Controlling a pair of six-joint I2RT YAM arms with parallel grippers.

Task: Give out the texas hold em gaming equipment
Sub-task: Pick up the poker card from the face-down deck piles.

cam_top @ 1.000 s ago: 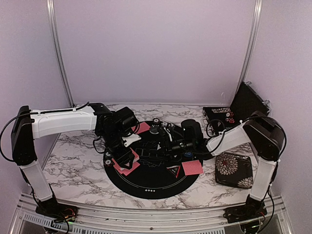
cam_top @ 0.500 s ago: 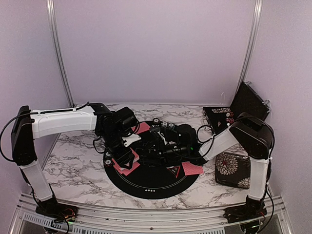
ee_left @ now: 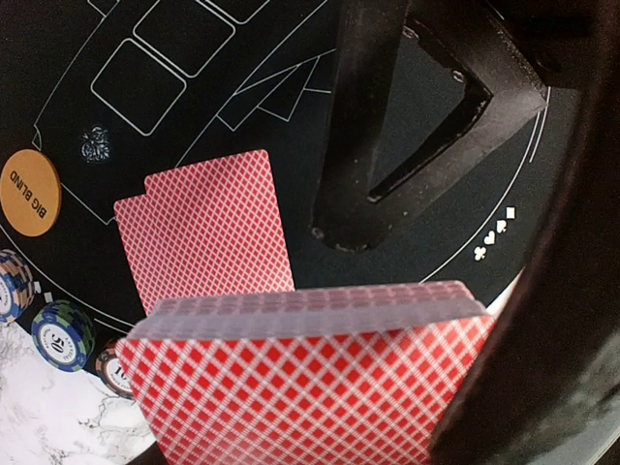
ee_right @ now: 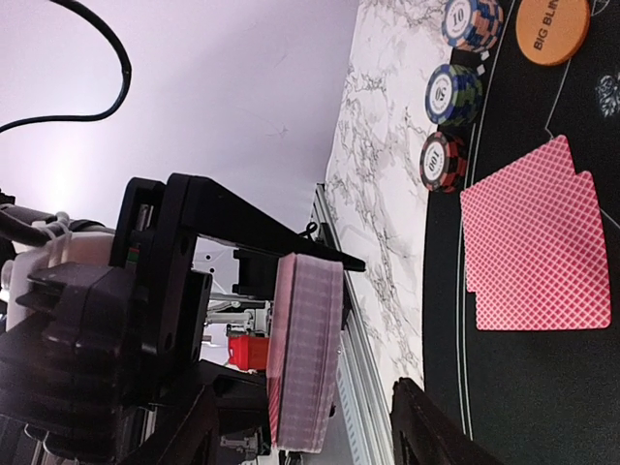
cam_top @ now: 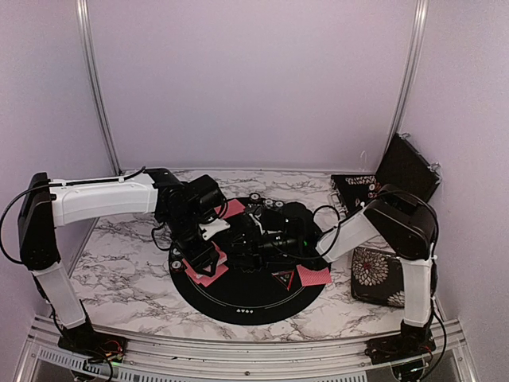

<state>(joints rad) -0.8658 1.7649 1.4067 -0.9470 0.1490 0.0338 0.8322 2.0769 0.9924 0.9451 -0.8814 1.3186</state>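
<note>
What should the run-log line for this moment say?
left hand: shut on card deck | right hand: open, facing it | mat: dealt cards, chip stacks, Big Blind button | phase: dealing cards

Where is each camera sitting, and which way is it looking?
Top camera: high behind the arms, looking down on the round black mat; left arm and right arm show.
Left wrist camera: on that wrist, looking down at the mat past the deck of cards; its dark finger shows at right.
Right wrist camera: on that wrist, looking sideways at the left gripper holding the deck; its fingers show below.
Both wrist views share the deck, orange button, chip stacks and two cards lying flat.
</note>
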